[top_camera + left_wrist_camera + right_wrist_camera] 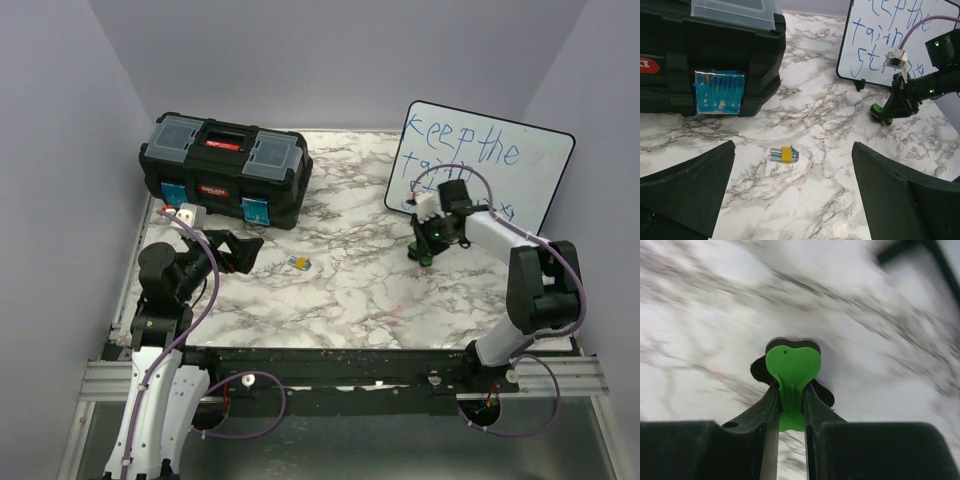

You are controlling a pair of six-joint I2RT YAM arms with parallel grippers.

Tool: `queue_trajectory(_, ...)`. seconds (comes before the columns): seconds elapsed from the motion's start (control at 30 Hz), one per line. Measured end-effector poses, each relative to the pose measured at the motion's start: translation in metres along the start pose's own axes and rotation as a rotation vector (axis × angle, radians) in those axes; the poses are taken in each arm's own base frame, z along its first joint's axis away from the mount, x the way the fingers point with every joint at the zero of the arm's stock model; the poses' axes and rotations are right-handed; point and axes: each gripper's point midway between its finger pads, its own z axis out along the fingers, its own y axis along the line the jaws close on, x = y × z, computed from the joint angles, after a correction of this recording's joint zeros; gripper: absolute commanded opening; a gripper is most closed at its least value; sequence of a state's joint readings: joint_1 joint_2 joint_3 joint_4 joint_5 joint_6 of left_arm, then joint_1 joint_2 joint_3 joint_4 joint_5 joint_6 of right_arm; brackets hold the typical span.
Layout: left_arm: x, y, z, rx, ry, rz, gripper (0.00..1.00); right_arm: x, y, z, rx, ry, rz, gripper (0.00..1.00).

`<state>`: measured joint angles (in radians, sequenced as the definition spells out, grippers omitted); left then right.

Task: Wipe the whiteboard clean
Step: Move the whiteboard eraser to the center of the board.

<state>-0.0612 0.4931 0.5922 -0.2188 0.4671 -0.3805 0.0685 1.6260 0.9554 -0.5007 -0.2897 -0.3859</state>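
The whiteboard (pixel 500 150) leans upright at the back right with blue handwriting on it, and its lower left part (pixel 875 45) shows in the left wrist view. In front of its lower left corner, my right gripper (pixel 428 250) points down at the table. It is shut on a green eraser (pixel 792 365), with both fingers pressed on the narrow waist of the green handle. The eraser's black pad shows under the handle, and the eraser (pixel 879 111) sits low by the tabletop. My left gripper (pixel 245 252) hangs open over the table at the left, holding nothing.
A black toolbox (pixel 225 165) with blue patches on its front stands at the back left. A small yellow hex key set (pixel 784 154) lies on the marble tabletop between the left fingers' line of sight. Purple walls close in the sides and back.
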Motion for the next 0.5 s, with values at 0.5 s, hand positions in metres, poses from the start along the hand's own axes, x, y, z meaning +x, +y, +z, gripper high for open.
queue_trajectory(0.5, 0.014, 0.0, 0.007, 0.02, 0.042, -0.093, 0.98, -0.068, 0.176, 0.047, -0.226, 0.023, -0.202, 0.25)
